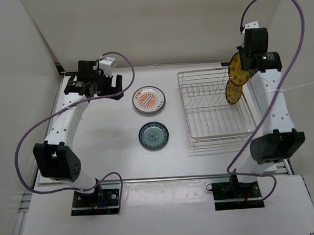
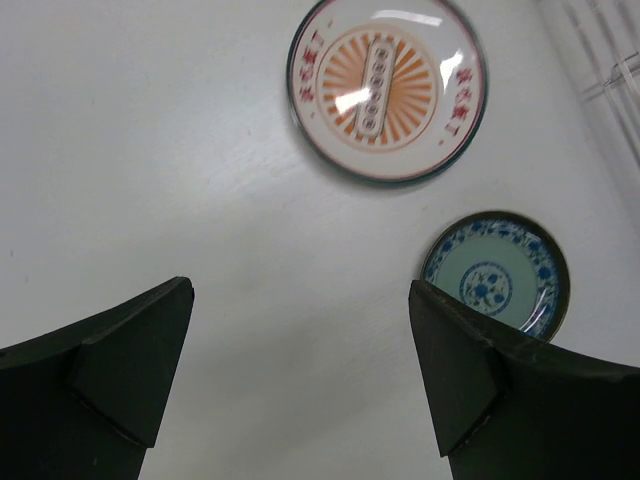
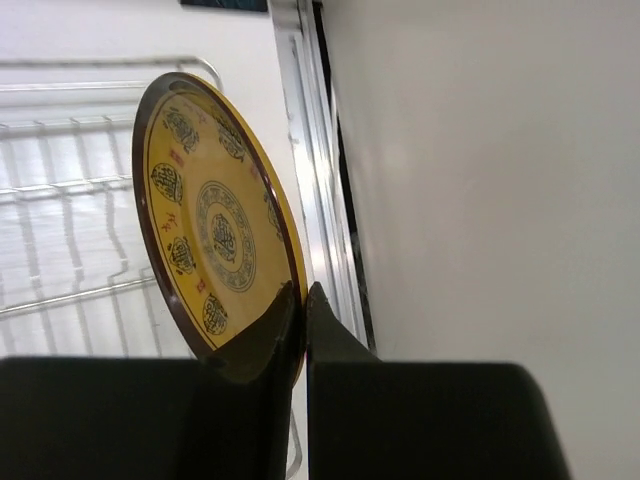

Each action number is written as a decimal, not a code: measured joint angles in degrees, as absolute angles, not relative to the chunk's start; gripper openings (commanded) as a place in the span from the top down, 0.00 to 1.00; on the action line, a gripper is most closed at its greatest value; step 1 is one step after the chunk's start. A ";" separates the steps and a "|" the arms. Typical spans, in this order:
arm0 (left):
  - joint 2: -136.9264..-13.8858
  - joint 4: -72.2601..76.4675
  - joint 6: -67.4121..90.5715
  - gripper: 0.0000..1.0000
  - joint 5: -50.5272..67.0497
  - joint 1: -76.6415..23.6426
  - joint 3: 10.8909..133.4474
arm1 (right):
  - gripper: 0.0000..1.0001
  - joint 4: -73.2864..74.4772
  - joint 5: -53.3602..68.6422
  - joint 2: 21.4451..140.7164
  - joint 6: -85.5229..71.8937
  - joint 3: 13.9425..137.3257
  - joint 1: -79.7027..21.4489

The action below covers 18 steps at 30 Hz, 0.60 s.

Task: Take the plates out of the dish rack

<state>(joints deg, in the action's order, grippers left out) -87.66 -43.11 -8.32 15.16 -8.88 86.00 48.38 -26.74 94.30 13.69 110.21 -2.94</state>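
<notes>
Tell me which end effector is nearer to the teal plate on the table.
Left. The left end effector hangs open beyond the teal plate, to its left; the right end effector is farther, at the far right corner of the dish rack, shut on a golden-yellow plate.

Glossy plates [image 1: 148,99], chrome wire rack [image 1: 221,141], matt table [image 1: 110,133]

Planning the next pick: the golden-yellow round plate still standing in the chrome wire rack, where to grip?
Take the golden-yellow round plate by its upper rim, coming straight down and pinching across the thin edge. It stands on edge in the chrome wire dish rack, so only the top rim looks free; the bars probably block a low approach.
</notes>
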 measured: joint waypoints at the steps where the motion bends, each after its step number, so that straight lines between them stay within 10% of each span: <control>1: -88.86 -42.74 -8.25 0.00 16.01 -9.43 87.92 | 0.99 48.62 -26.37 92.20 13.47 110.21 -3.51; 18: -106.87 -39.48 -6.15 0.00 42.48 -30.41 115.57 | 0.99 53.63 28.64 82.61 15.88 96.40 -2.70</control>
